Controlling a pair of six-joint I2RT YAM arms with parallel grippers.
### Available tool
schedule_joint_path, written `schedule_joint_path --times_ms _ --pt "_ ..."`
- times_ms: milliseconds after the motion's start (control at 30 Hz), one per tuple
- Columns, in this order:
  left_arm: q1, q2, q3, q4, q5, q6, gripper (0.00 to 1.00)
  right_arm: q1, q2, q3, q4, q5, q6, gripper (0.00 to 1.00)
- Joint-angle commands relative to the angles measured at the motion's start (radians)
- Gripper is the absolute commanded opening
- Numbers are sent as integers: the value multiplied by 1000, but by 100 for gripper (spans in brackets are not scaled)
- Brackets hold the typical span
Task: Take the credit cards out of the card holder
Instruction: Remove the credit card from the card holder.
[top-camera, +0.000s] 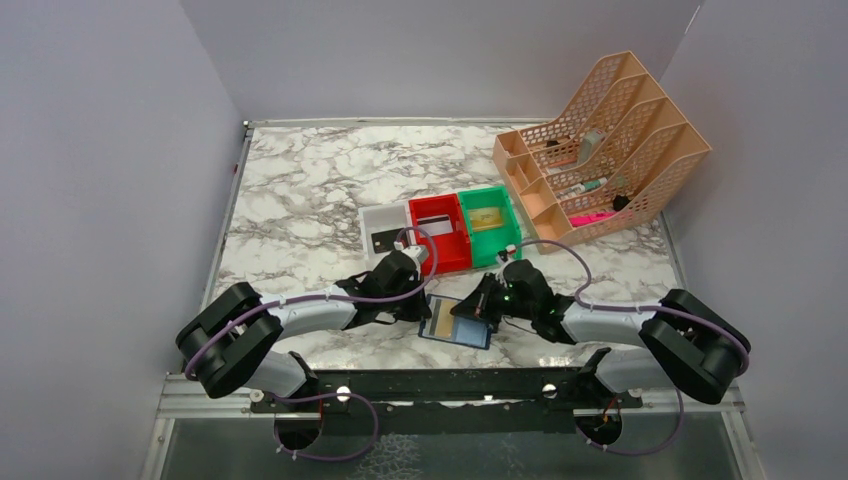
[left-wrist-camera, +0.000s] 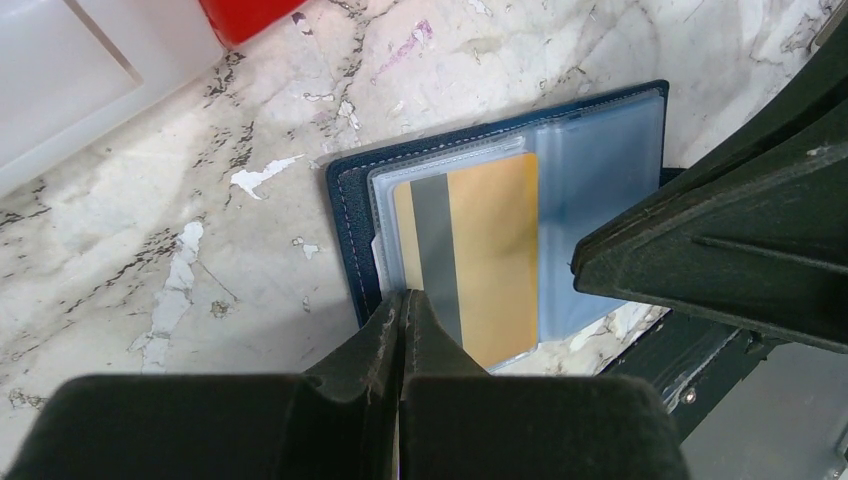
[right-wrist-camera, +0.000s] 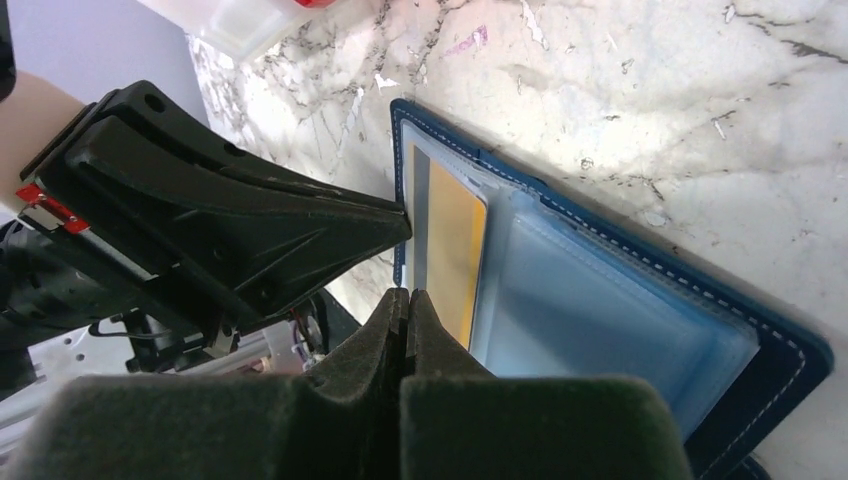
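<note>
I saw the left gripper (left-wrist-camera: 405, 300) and right gripper (right-wrist-camera: 408, 298) both pinched fully together, tips at the gold card (left-wrist-camera: 490, 260) inside the open card holder (left-wrist-camera: 348, 210).

**On the desk: three bins, four cards, one holder**

One marbled desk (top-camera: 300, 190) carries everything. Two arms reach over it, the left arm (top-camera: 300, 310) and the right arm (top-camera: 610, 320). Each ends in one gripper, so there are two: the left gripper (left-wrist-camera: 405, 300) and the right gripper (right-wrist-camera: 407, 297).

One card holder (top-camera: 470, 333) lies at the near middle. Just beyond it stand three bins in a row:
- one white bin (top-camera: 385, 220) on the left
- one red bin (top-camera: 445, 250) in the middle
- one green bin (top-camera: 492, 245) on the right

Four credit cards show:
- one gold card (left-wrist-camera: 490, 250) in the card holder
- one dark card (top-camera: 383, 240) in the white bin
- one striped card in the red bin
- one tan card (top-camera: 487, 218) in the green bin

One peach mesh organiser (top-camera: 640, 110) stands at the far right. The items in it are too small to count.
</note>
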Motion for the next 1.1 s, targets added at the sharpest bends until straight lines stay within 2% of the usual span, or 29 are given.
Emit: schedule_joint_path --times_ms 0,100,200,267,467,633,767,933,1067 --pt "-9 26 -12 -62 -20 10 0 -9 -26 -20 18 -30 14 1" --pt "-9 27 -11 -61 -17 13 0 -9 -13 -17 -3 -37 15 1" --pt "-9 28 -8 -60 -12 13 0 -9 21 20 -76 -38 -7 17" --pt "-9 26 -9 -60 -13 11 0 -9 55 36 -76 -54 -15 21" --pt "-9 26 -18 -54 -10 3 0 -9 134 40 -36 -73 5 25" --pt "-10 29 -24 -42 -4 -4 0 -9 176 14 51 -94 26 21" --pt "-10 31 -27 -39 -3 -4 0 -9 194 -8 148 -118 54 12" --pt "-9 24 -33 -41 -10 -9 0 -9 155 -33 197 -109 69 2" --pt "-9 23 -33 -51 -23 -7 0 -15 98 -55 216 -99 68 1"
